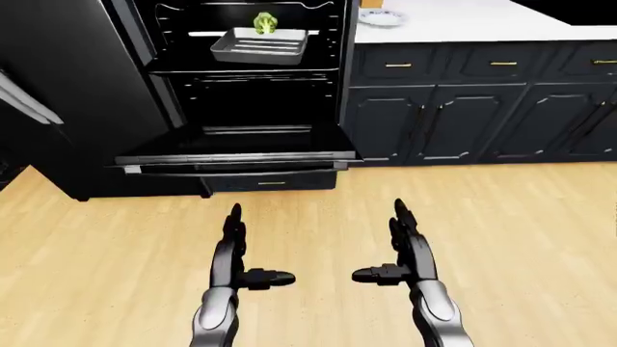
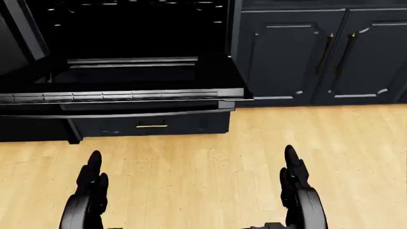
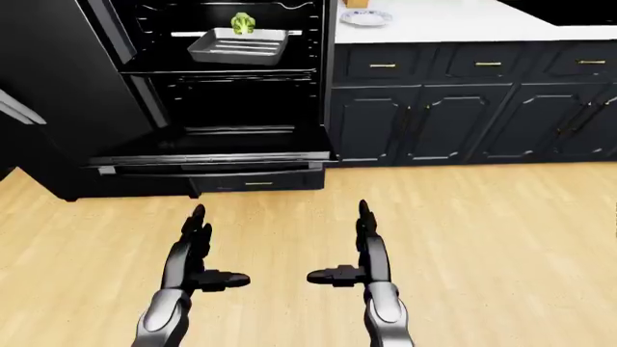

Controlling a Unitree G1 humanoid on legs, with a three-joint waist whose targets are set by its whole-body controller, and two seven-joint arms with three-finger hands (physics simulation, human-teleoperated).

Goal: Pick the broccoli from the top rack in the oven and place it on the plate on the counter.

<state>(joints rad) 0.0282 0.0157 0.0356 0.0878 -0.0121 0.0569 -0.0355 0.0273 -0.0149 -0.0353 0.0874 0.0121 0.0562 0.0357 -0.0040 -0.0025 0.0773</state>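
1. The robot is standing well apart from the oven (image 1: 241, 87), which is filling the upper left of the left-eye view with its door (image 1: 236, 153) lying open and flat.
2. The broccoli (image 1: 266, 23) is sitting at the top centre-left of that view, at the far edge of a grey baking tray (image 1: 258, 46) on the top rack; whether it is resting in the tray or just behind it is hard to tell.
3. The plate (image 1: 382, 17) is waiting on the white counter (image 1: 482, 22) at the top of the frame, just right of the oven.
4. The left hand (image 1: 234, 253) and the right hand (image 1: 405, 249) are both hanging released at the bottom of the frame, fingers straight, thumbs pointing toward each other, grasping nothing.
5. The step in hand is likely the approach: walking closer is needed, since neither hand is anywhere near the rack.
6. Stopping short of the lowered door probably matters, because it is jutting out toward the robot and could catch the legs.
7. Leaning over the door and reaching with the right hand seems sensible, as the plate is lying to the right.
8. Closing the fingers around the florets from above, clear of the tray rim, should keep the tray from shifting.
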